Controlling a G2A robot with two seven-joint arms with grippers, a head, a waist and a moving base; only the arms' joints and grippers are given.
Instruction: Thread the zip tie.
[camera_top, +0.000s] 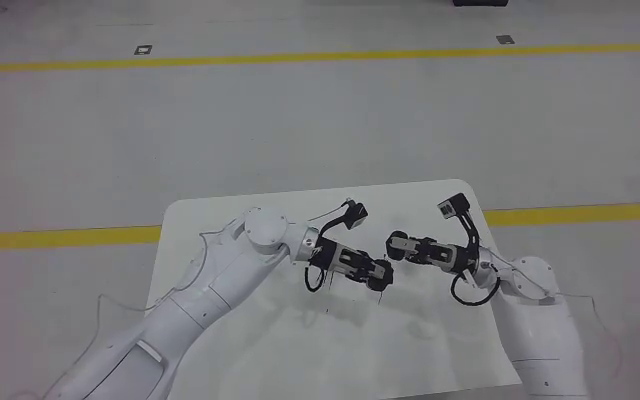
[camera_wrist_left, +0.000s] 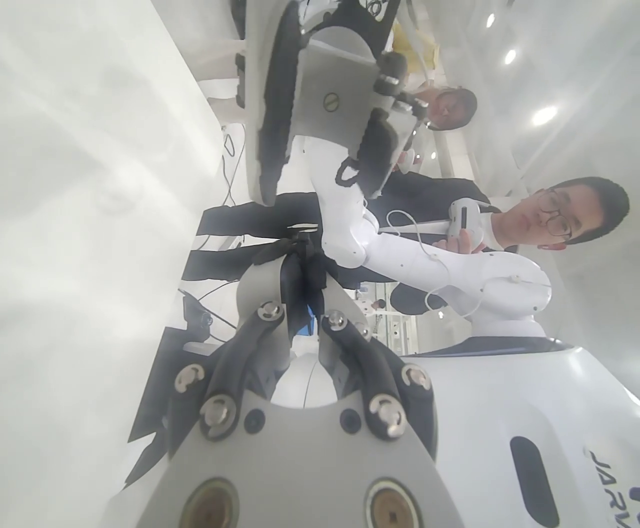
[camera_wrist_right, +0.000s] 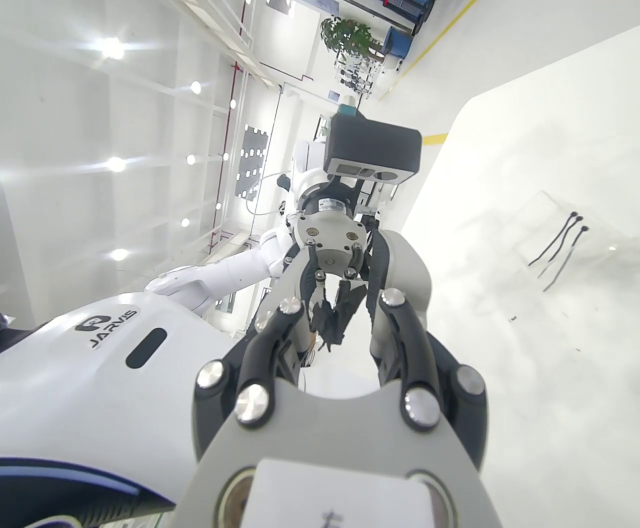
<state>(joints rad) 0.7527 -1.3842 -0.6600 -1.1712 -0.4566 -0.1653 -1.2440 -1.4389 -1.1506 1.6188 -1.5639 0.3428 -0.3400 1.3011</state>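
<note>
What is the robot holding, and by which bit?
A thin black zip tie, by the left gripper: it is shut on it. The right gripper is open and empty.

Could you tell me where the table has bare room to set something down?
Bare: the table between both arms, toward its near edge. Crowded: the middle, where left gripper and right gripper converge. Spare zip ties lie on it.

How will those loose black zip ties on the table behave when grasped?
Probably light and springy, not limp: the zip ties are thin strips lying nearly straight. They lie flat on the table, so a push would likely skid them. The small head at one end is probably the thickest place to pinch.
</note>
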